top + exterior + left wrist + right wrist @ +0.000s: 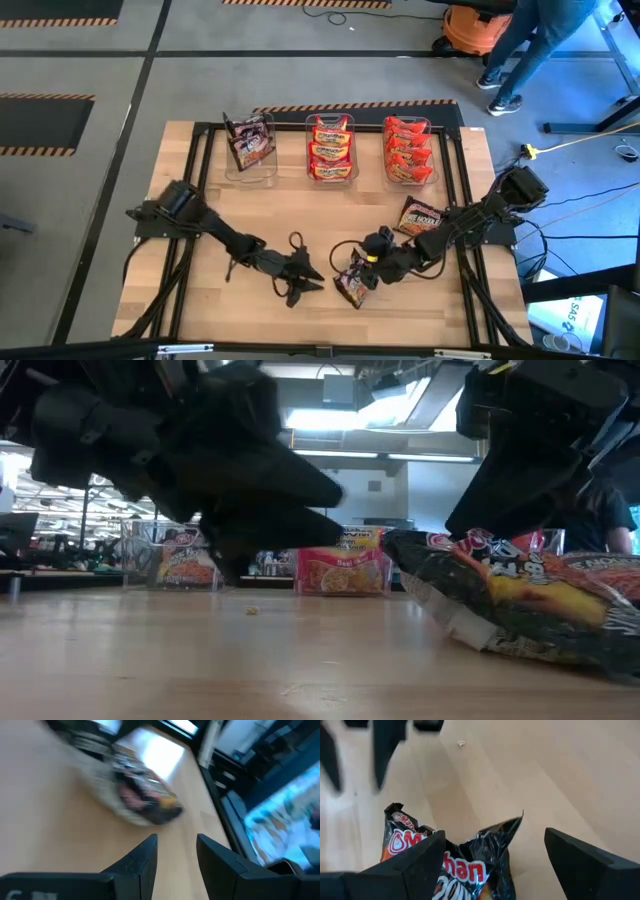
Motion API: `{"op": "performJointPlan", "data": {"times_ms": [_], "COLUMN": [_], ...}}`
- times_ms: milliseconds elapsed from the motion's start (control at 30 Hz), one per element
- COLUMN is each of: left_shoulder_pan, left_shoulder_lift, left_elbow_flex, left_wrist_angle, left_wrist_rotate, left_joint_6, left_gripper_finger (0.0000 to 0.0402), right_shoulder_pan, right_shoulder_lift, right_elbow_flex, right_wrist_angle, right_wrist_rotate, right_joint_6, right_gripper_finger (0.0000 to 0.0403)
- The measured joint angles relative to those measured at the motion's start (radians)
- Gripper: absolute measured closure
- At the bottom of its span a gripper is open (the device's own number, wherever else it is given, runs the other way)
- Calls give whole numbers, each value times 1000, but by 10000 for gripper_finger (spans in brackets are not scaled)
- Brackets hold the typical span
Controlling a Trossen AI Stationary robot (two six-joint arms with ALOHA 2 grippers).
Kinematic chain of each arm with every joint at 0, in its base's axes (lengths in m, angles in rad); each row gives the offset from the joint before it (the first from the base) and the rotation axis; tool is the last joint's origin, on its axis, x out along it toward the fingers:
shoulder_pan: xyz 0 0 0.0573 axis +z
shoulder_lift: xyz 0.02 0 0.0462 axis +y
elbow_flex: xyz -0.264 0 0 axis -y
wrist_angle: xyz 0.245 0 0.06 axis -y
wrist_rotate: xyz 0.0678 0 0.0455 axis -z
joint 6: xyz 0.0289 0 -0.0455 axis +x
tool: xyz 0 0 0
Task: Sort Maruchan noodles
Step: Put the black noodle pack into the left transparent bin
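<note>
A dark brown-black Maruchan packet [351, 287] sits near the table's front middle, tilted, its lower edge [478, 644] on the wood and one end raised [400, 546]. My right gripper [360, 268] is open right over it, the fingers standing wide on either side of its crumpled top [470, 855]. My left gripper [308, 280] is open just to the packet's left, pointing at it [142, 795]. A second dark packet [420, 217] lies flat on the table beside the right arm. Other packets stand sorted in three clear bins at the far side. My right gripper comes at the dark packet from above, slanting from the table's right. One finger [420, 862] overlaps the packet's printed face [462, 870], and the other stands clear of it. Whether that finger touches the packet, I cannot tell.
Three clear bins line the far side: dark packets in the left one [250, 143], orange-yellow in the middle one [331, 148], red in the right one [408, 150]. A black frame [200, 180] borders the table. Bare wood lies between bins and grippers. A person's legs [525, 50] show beyond the table.
</note>
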Motion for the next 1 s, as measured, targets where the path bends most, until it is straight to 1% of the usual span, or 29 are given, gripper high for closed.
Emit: {"op": "performJointPlan", "data": {"times_ms": [133,233,267,333,400,467,533,600,700,767,867,1000], "left_shoulder_pan": [-23,-30,-29,-27,-20,-4,19,45,87,116,146,126], "left_shoulder_lift": [81,129,143,165,177,178,163,149,110,71,12,-51], "left_elbow_flex": [116,188,211,246,263,265,253,246,233,233,234,234], "left_wrist_angle": [-16,-62,-75,-106,-147,-189,-223,-250,-353,-443,-513,-542], "left_wrist_rotate": [72,75,51,-34,-127,-191,-224,-232,-234,-242,-227,-182], "left_joint_6": [39,41,39,23,-1,-16,-17,-17,7,23,47,94], "left_gripper_finger": [273,273,273,273,273,273,273,273,273,273,273,273], "right_shoulder_pan": [1,1,1,1,1,1,1,1,1,1,0,-25], "right_shoulder_lift": [-2,-8,-8,-11,-13,-13,-13,-13,-13,-13,-14,-48], "right_elbow_flex": [0,0,0,0,0,0,0,0,0,0,0,1], "right_wrist_angle": [-7,-29,-29,-32,-25,-30,-26,-21,-13,-16,-31,-94], "right_wrist_rotate": [21,24,25,24,24,21,-7,-54,-135,-166,-178,-187], "right_joint_6": [-24,-22,-22,-22,-22,-22,-20,-14,-11,-11,-18,-18], "right_gripper_finger": [82,82,82,82,82,82,82,82,82,82,82,82]}}
